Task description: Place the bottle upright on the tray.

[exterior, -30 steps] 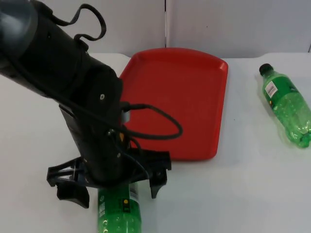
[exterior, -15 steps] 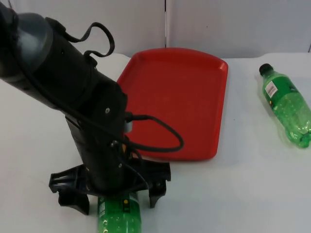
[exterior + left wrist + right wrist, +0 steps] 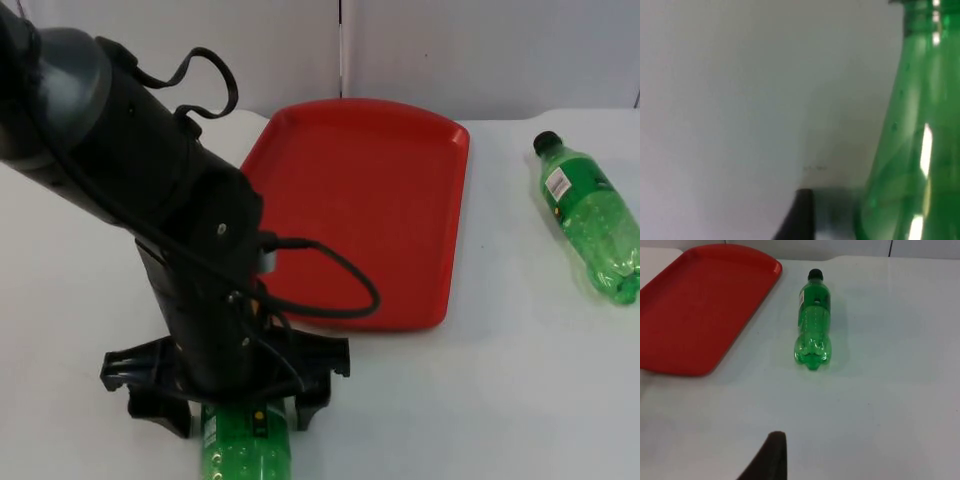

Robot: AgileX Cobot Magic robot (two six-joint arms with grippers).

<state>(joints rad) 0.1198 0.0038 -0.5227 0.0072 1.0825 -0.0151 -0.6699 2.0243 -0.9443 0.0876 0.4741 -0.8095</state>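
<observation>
The left gripper point(image 3: 225, 400) is down low at the near edge of the table point(image 3: 480, 400), just in front of the red tray point(image 3: 370, 200), with its fingers spread wide either side of a green bottle point(image 3: 245, 445) lying flat there. One finger sits out past the bottle on the far-from-tray side and the other closer in; I can't tell if either is actually touching it. From the left wrist camera the bottle point(image 3: 910, 140) looks huge, with its neck pointing away and a black fingertip point(image 3: 800, 215) right beside its body. The tray has nothing on it. A second green bottle point(image 3: 592, 218) lies on its side well off to the tray's other side, black cap toward the wall point(image 3: 480, 50). The right wrist camera sees that bottle point(image 3: 813, 325) next to the tray point(image 3: 700, 305), so the right arm is just waiting, and its pincer is open.
</observation>
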